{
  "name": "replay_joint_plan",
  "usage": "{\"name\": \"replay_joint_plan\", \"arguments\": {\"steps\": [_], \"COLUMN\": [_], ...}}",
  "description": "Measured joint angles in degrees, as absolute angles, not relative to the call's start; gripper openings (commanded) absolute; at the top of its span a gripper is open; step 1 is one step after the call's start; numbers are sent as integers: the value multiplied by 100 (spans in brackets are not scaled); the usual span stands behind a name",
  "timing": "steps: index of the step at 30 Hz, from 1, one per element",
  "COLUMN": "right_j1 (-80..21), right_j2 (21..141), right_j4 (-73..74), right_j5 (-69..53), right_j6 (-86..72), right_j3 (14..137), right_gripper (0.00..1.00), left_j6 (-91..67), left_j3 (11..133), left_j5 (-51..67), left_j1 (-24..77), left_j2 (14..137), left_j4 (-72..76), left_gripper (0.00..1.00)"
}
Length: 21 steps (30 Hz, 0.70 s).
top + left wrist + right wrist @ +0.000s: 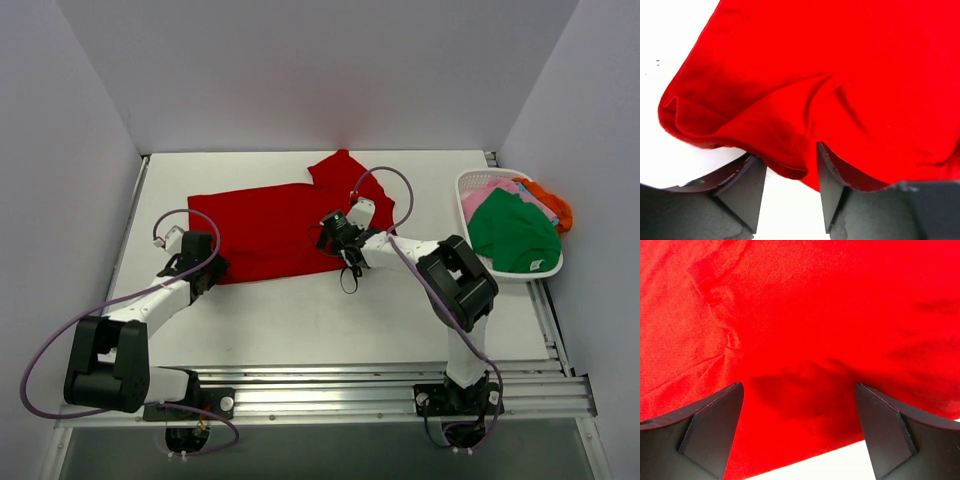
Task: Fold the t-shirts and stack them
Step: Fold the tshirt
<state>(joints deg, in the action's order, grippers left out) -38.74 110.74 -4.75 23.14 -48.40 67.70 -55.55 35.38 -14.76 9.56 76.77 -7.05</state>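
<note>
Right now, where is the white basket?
In the top view, the white basket sits at the right edge of the table, right of the red t-shirt, with a green t-shirt lying in it.

spread t-shirt point(270, 225) left of basket point(461, 195)

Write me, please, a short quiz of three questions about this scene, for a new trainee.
1. True or false: the bright red cloth t-shirt lies on the white table, outside the white slatted plastic basket.
2. Which t-shirt lies topmost in the basket? A green, B blue, C black.
3. Fill in: the right hand, at the red t-shirt's near edge, has its jaws ___.
Key: 1 true; 2 A, the green cloth t-shirt; 3 open.
</note>
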Motion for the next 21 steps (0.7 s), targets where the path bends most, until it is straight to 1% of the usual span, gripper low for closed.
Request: {"name": "replay_joint_plan", "arguments": {"steps": [2,3,5,6,8,9,10,12,13,21], "right_j1": [-3874,-3874,-3874,-3874,-3874,-3874,-3874,-3874,-3874,-3874], "right_j2": [11104,11124,11144,11146,11146,11146,11146,11146,11146,11209], "right_j4": [-495,-499,-499,-499,-506,-508,-508,-515,-521,-548], "right_j5": [2307,2307,2307,2305,2307,2305,2305,2305,2305,2311], "right_j6": [-4838,-4838,-4836,-4836,-4836,-4836,-4834,-4834,-4834,-4807], "right_j3": [6772,6772,6772,6772,6772,6775,6775,6775,6775,6816], "right_gripper": [88,88,88,87,87,87,87,87,87,86], "left_j6": [-5555,-5557,-5557,-5561,-5579,-5583,-5596,-5596,-5596,-5605], "left_j3": [3601,3642,3691,3708,3723,3730,3741,3756,3763,3785], "left_j5": [-1476,-1476,-1476,-1479,-1483,-1481,-1481,-1483,-1481,-1476], "left_j1": [952,945,928,919,906,893,878,827,797,609], "left_j2": [7662,7653,7653,7653,7655,7660,7673,7695,7706,7787], "left_j4": [-705,-705,-703,-703,-705,-705,-709,-705,-709,-705], "left_gripper": [46,40,33,22,17,10,8,6,3,2]}}
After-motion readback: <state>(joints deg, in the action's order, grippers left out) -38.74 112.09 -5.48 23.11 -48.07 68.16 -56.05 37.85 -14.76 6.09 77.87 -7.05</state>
